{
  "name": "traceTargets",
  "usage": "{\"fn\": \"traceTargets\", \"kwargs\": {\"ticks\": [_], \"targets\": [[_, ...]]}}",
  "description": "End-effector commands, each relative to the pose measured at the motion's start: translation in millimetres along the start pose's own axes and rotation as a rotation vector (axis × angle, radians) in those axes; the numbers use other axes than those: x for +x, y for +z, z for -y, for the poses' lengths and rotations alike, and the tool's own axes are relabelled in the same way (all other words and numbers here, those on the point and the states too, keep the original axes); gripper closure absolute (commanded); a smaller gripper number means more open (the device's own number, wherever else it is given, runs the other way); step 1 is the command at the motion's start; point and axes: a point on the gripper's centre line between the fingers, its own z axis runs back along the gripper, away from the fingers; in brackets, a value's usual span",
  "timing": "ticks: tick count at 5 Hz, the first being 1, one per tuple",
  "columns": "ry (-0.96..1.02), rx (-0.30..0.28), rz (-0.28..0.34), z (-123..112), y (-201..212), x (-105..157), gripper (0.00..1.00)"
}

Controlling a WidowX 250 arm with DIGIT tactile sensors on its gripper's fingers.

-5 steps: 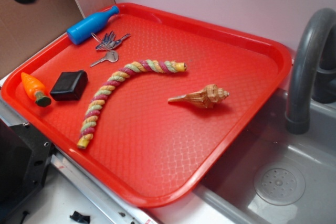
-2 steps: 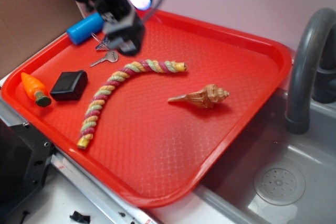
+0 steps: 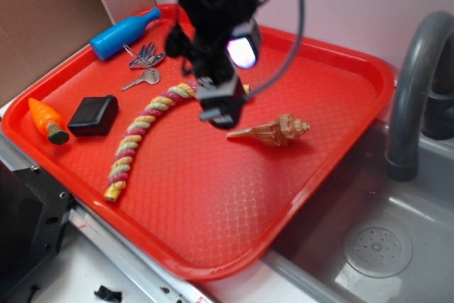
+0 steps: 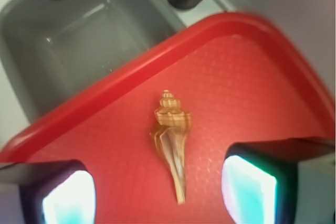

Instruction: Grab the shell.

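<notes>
Swung over from tray's 10 o'clock corner, gripper [image 4: 157, 187] now spread wide w/ shell [image 4: 170, 137] between, empty; light, rigid, knobbly, best pinched across fat whorl.

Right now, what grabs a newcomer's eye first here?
The black gripper hanging over the middle of the big red plastic tray, jaws open. Just off its tip lies the small tan-brown spiral shell, untouched, thin point toward it. Next, the long twisted multicolour rope curving across the tray.
</notes>
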Motion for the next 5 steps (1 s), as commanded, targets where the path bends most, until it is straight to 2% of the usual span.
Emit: {"fn": "traceTargets", "kwargs": {"ticks": [1, 3, 4, 5], "targets": [[-0.066, -0.021, -0.057, 1, -34, 19, 0.0], [-0.081, 0.001, -0.118, 1, -50, 24, 0.0], [-0.095, 0.009, -0.136, 4, -53, 25, 0.1], [-0.086, 0.03, -0.163, 4, -55, 24, 1.0]]}}
